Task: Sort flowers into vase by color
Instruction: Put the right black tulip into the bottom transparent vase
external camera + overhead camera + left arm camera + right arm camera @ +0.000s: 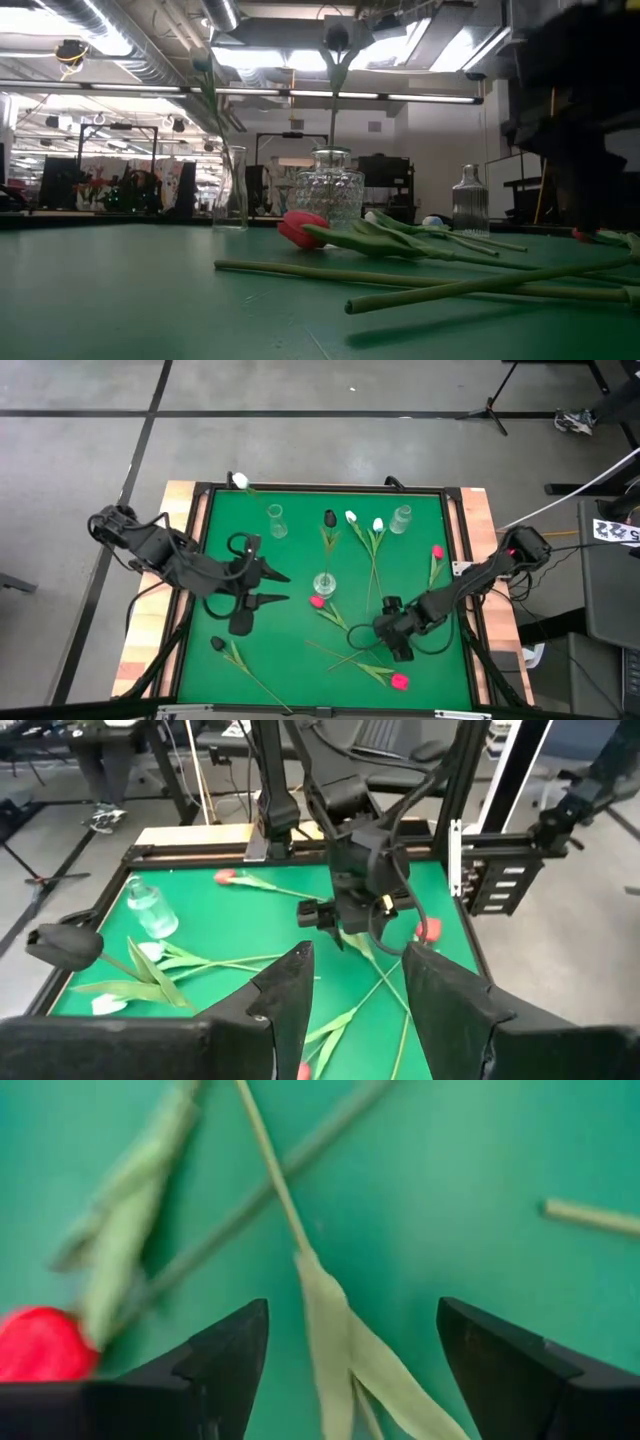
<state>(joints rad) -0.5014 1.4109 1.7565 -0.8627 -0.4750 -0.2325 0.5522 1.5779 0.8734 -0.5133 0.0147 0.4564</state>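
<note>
The right end effector (392,643), fingers spread, hangs low over crossed tulip stems (272,1175) on the green bench (290,580). They look light and springy (heads soft), so pinch mid-stem. I count two white, three pink-red, two black lying, three vases. The left end effector (282,587) waits spread.

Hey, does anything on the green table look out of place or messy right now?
One white artificial tulip leans out of the far left vase, over the table's frame. The loose tulips lie scattered and crossed on the mat, unsorted. All three clear glass vases stand upright; nothing looks broken.
</note>
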